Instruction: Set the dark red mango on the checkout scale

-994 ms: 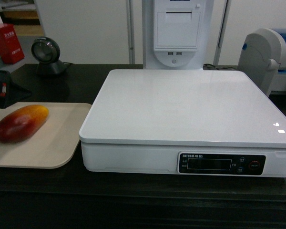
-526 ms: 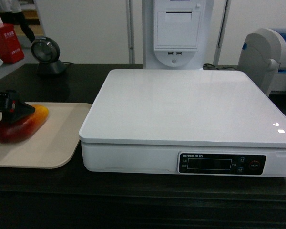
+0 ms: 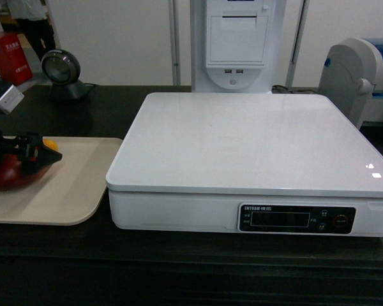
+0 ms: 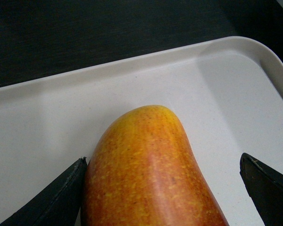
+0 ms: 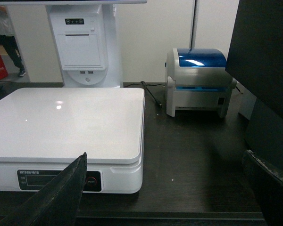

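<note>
Since the earlier frame my left tool [image 3: 27,155] has descended, spread wide, straddling the mango [image 4: 151,174]; firm, smooth, rounded: grip mid-body.

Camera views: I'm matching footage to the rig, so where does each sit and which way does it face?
Head: on the robot, looking forward and down over the black checkout counter at the white flat-topped scale and beige tray; left gripper shows.
Left wrist: looks down at the red-orange mango; black fingers flank it, open.
Right wrist: low, faces the scale and blue-lidded printer; open fingers show.
Shared: head and right wrist see the scale.
</note>
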Tool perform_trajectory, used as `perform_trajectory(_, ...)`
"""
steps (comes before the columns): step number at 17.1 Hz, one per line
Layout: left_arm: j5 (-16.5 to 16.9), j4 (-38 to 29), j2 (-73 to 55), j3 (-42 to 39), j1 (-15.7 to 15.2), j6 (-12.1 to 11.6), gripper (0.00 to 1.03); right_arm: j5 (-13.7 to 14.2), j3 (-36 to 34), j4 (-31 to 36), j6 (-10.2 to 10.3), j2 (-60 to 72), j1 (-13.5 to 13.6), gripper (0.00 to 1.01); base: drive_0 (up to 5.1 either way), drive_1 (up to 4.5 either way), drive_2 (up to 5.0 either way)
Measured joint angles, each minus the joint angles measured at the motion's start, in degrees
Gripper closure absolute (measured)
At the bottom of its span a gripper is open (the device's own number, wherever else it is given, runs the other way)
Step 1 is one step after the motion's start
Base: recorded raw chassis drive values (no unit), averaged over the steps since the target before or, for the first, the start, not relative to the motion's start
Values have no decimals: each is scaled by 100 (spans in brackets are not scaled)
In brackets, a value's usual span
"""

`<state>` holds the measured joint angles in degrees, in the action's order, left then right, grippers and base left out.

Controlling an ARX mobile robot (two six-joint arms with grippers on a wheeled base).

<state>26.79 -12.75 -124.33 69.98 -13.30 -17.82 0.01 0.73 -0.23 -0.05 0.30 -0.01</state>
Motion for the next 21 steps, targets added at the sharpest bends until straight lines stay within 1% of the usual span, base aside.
perform_trajectory(3, -26, -66, -17, -201, 83, -168, 5, 0, 0, 0, 0, 0, 0, 3, 0, 0, 0)
perform_trajectory(7, -225, -190, -157, -208, 109, -323, 5, 0, 0, 0, 0, 0, 0, 3, 0, 0, 0)
perform_trajectory(8, -236, -236, -203, -205, 109, -365, 8, 0, 0, 0, 0, 0, 0, 3, 0, 0, 0)
perform_trajectory(10, -247, -238, -203, -201, 109, -365, 30, 0, 0, 0, 0, 0, 0, 3, 0, 0, 0)
perform_trajectory(11, -258, -247, -195, -203, 116, -365, 37, 0, 0, 0, 0, 0, 0, 3, 0, 0, 0)
perform_trajectory(12, -267, -293, -179, -238, 120, -365, 39, 0, 0, 0, 0, 0, 0, 3, 0, 0, 0)
perform_trajectory(14, -269, -321, -120, -330, 138, -363, 41, 0, 0, 0, 0, 0, 0, 3, 0, 0, 0)
perform_trajectory(21, -267, -391, -11, -483, 149, -358, 41, 0, 0, 0, 0, 0, 0, 3, 0, 0, 0)
